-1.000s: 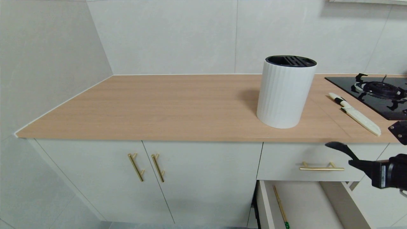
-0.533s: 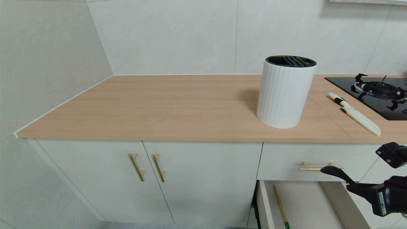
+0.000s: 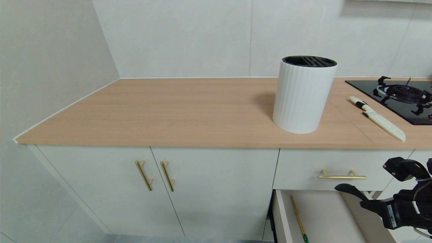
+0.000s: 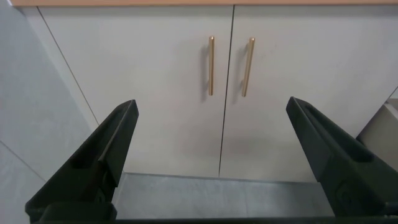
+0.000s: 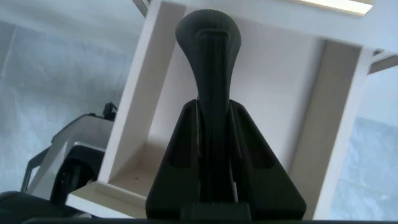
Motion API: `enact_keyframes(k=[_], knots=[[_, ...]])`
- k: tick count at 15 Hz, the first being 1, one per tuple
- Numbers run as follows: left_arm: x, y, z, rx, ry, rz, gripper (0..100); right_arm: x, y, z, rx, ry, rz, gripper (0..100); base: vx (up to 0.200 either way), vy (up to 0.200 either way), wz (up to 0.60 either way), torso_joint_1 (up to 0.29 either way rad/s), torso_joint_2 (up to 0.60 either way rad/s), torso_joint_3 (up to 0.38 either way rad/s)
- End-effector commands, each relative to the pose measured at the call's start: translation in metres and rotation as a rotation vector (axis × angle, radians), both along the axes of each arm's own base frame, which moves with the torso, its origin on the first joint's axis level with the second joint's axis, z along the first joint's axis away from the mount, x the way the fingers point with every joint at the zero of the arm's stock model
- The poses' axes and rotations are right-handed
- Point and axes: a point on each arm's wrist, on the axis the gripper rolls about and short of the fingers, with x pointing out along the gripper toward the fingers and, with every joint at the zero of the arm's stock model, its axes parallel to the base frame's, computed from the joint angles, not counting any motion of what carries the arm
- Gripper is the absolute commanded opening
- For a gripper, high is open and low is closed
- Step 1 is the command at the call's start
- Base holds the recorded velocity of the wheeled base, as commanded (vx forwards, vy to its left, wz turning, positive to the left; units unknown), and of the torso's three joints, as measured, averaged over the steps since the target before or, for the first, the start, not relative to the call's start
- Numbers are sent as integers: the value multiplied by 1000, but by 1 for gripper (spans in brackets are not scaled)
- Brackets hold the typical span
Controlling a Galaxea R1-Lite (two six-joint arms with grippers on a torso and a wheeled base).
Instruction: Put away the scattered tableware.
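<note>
Black spoon (image 3: 349,189), clamped tight in the right gripper (image 5: 212,117) above the open drawer (image 3: 324,219), should sink low and level inside that drawer before being let go.

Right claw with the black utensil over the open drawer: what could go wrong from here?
The black utensil sticks out far beyond the right claw, so its tip may clip the drawer wall or the closed front above. Dropped from here, it might bounce onto the chopsticks. The knife lies near the counter edge; a rising arm could knock it.
</note>
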Motion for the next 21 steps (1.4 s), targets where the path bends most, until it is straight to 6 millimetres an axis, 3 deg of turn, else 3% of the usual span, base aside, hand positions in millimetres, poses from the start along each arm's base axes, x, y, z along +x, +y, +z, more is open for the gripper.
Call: enact_keyframes(k=[1, 14, 21], knots=[[0, 0, 0, 0, 0, 1, 100, 0, 1, -3, 0, 14, 4, 0, 0, 0, 0, -154, 388, 217], [0, 0, 0, 0, 0, 1, 100, -1, 0, -3, -6, 15, 1, 0, 0, 0, 0, -131, 437, 301], [0, 0, 0, 0, 0, 3, 100, 5, 1, -11, -12, 52, -4, 0, 0, 0, 0, -11, 42, 28]])
